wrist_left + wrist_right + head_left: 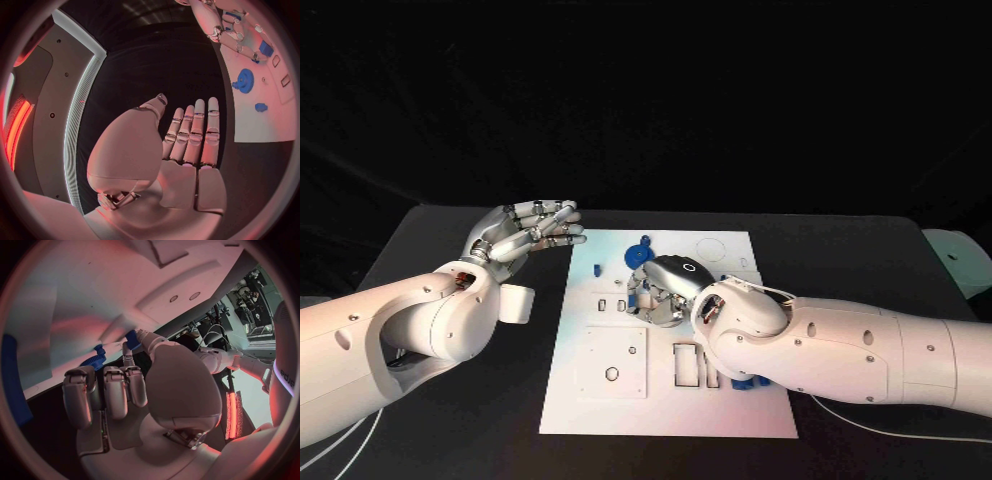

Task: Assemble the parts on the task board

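The white task board [668, 395] lies in the middle of the black table. A blue gear [639, 255] stands near its far edge, with a small blue part [594, 268] beside it. My right hand [664, 290] is above the board on the near side of the gear, most fingers curled in. In the right wrist view its thumb and one finger pinch a small blue part [132, 338] close to the gear's toothed rim [94, 360]. My left hand [528, 232] hovers left of the board, palm flat, fingers [190, 132] straight and holding nothing. The left wrist view also shows the gear [244, 80].
Several more blue parts [747, 382] lie on the board, partly under my right forearm. Rectangular slots [685, 365] and a square plate with an oval hole [612, 372] mark the board's near half. A pale object [956, 260] sits at the table's right edge.
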Robot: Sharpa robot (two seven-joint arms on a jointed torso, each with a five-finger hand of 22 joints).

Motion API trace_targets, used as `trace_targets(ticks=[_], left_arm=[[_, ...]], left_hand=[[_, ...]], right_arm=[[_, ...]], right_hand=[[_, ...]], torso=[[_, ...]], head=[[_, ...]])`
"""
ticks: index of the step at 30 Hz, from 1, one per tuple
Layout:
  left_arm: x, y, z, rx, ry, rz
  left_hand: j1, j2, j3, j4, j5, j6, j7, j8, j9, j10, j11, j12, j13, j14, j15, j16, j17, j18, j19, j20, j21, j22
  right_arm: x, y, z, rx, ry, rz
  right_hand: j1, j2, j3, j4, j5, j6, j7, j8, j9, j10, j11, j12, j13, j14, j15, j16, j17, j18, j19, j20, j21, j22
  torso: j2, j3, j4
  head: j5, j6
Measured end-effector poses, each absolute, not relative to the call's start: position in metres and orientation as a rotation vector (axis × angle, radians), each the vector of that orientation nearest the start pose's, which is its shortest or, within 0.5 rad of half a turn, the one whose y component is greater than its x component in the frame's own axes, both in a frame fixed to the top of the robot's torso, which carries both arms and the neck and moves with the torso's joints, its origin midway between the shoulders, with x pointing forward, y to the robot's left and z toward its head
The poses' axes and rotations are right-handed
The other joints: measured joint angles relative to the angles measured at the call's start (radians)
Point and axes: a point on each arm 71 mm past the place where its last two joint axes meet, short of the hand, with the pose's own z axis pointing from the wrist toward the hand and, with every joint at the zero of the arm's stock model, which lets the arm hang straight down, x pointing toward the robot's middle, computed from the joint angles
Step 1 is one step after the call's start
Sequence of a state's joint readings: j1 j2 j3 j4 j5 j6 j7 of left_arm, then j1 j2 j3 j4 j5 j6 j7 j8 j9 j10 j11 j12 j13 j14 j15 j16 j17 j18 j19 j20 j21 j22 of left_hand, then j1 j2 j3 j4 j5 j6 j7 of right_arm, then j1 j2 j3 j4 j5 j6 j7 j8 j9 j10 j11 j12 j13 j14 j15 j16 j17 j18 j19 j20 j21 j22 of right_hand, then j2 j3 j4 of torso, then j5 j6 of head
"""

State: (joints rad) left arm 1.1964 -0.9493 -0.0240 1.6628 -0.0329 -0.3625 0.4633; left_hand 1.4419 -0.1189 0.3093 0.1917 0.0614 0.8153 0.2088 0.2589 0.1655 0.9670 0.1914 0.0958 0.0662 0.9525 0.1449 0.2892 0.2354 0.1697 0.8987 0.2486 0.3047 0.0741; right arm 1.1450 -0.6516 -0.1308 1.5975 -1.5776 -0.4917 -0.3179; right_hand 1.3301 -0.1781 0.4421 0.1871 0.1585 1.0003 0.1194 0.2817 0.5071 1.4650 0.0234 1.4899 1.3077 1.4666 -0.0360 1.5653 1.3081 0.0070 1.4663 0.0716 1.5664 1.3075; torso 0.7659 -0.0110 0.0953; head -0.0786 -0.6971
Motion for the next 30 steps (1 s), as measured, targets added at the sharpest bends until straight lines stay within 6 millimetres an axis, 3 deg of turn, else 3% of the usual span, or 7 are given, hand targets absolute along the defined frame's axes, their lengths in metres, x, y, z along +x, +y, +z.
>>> trace_targets(ticks=[7,13,22,30], left_arm=[[0.4649,0.2231,-0.158,-1.047,1.335,-1.574],[0.4649,0.2232,-0.158,-1.047,1.336,-1.574],[0.4649,0.2233,-0.1581,-1.048,1.337,-1.573],[0.4649,0.2234,-0.1582,-1.048,1.338,-1.573]], left_hand=[[0.0,0.0,0.0,0.0,0.0,0.0,0.0,0.0,0.0,0.0,0.0,0.0,0.0,0.0,0.0,0.0,0.0,0.0,0.0,0.0,0.0,0.0],[0.0,0.0,0.0,0.0,0.0,0.0,0.0,0.0,0.0,0.0,0.0,0.0,0.0,0.0,0.0,0.0,0.0,0.0,0.0,0.0,0.0,0.0],[0.0,0.0,0.0,0.0,0.0,0.0,0.0,0.0,0.0,0.0,0.0,0.0,0.0,0.0,0.0,0.0,0.0,0.0,0.0,0.0,0.0,0.0],[0.0,0.0,0.003,-0.003,0.0,0.0,0.0,0.0,0.0,0.0,0.0,0.0,0.0,0.0,0.0,0.0,0.001,0.0,0.0,0.0,0.0,-0.001]], right_arm=[[0.4394,-0.0949,-0.2204,-0.18,1.622,0.713],[0.439,-0.0944,-0.2209,-0.184,1.624,0.712],[0.4378,-0.0935,-0.2229,-0.192,1.632,0.712],[0.4377,-0.0933,-0.2233,-0.191,1.632,0.71]], right_hand=[[-0.01,-0.016,0.0,0.0,0.0,0.002,-0.015,-0.001,-0.005,0.0,0.0,-0.008,0.0,0.0,0.0,0.0,0.0,0.0,0.0,0.0,0.0,0.0],[-0.011,-0.023,0.0,0.0,0.0,-0.007,-0.005,-0.005,-0.009,0.0,0.0,-0.012,0.0,0.0,0.0,0.0,0.0,0.0,0.0,0.0,0.0,0.0],[-0.02,-0.032,-0.007,0.007,0.0,-0.015,-0.005,-0.009,-0.013,0.0,0.007,-0.016,0.0,0.0,0.0,0.0,0.0,0.0,0.0,0.0,0.0,0.0],[-0.034,-0.046,-0.022,0.022,-0.02,-0.023,0.004,-0.015,-0.018,0.003,0.011,-0.027,0.0,0.0,0.0,0.0,0.0,0.0,0.0,0.0,0.0,0.001]], torso=[[0.0,0.0,0.0],[0.0,0.0,-0.0001],[0.0,0.0001,-0.0003],[0.0,0.0001,-0.0002]], head=[[0.0,-0.001],[0.001,-0.001],[0.001,-0.002],[0.0,-0.002]])
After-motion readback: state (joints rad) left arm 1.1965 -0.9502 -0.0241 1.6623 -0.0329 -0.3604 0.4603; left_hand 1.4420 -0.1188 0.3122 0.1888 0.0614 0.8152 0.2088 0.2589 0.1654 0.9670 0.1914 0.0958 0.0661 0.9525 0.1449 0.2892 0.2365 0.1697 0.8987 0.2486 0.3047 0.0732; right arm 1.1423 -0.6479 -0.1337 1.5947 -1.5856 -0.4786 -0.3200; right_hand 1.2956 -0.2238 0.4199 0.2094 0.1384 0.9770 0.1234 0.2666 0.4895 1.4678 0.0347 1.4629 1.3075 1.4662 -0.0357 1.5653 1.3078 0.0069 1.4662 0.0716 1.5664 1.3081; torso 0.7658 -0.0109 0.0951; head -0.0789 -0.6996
